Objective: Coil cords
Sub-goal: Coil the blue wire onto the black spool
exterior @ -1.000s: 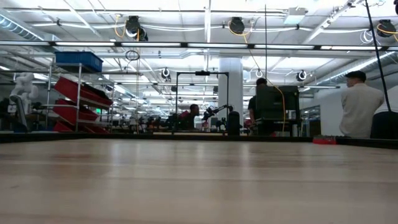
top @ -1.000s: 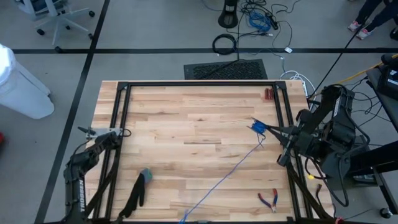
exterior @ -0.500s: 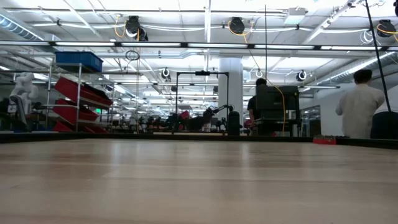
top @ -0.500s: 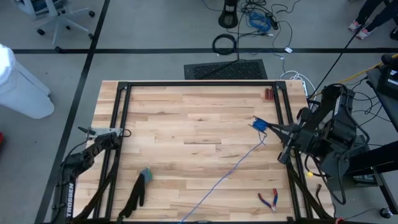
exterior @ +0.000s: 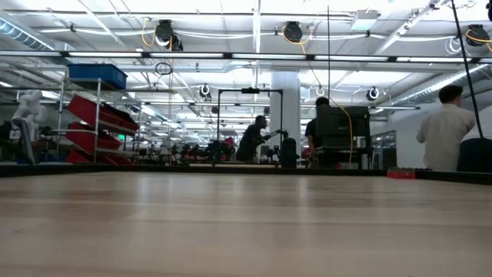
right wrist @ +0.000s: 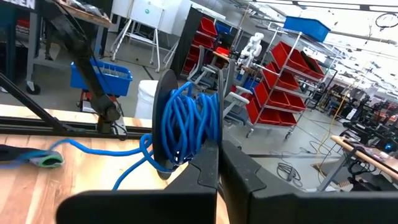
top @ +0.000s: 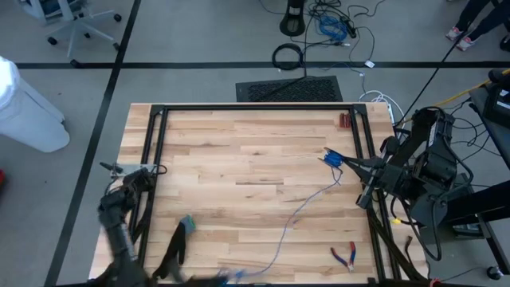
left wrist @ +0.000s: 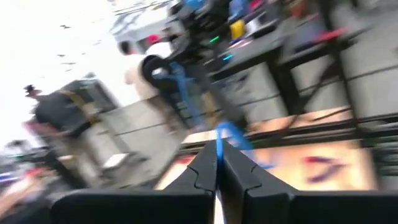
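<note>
Butcher-block table [top: 239,159] with a black frame on it, grey floor around, a thick black cable ring [top: 288,56] on the floor beyond the far edge; low view looks across the bare wood into a big workshop with red bin racks [exterior: 100,115] and people standing at benches. Right gripper [top: 344,164] sits over the table's right side, fingers pinched shut on the rim of a black spool that the blue cord [top: 307,203] is wound on. From there the cord runs loose across the wood toward the near edge, ending by the left gripper [left wrist: 217,163], which is clamped shut on the blue strand near the near edge; blurred in both views. Red-handled pliers [top: 345,256] lie near-side of the right gripper, a black glove with a green cuff [top: 186,224] lies beside the left arm. Versus a second ago: the cord was a straight taut line, now it sags in a wavy S; the left arm has swung inward toward the near edge; right gripper unchanged.
</note>
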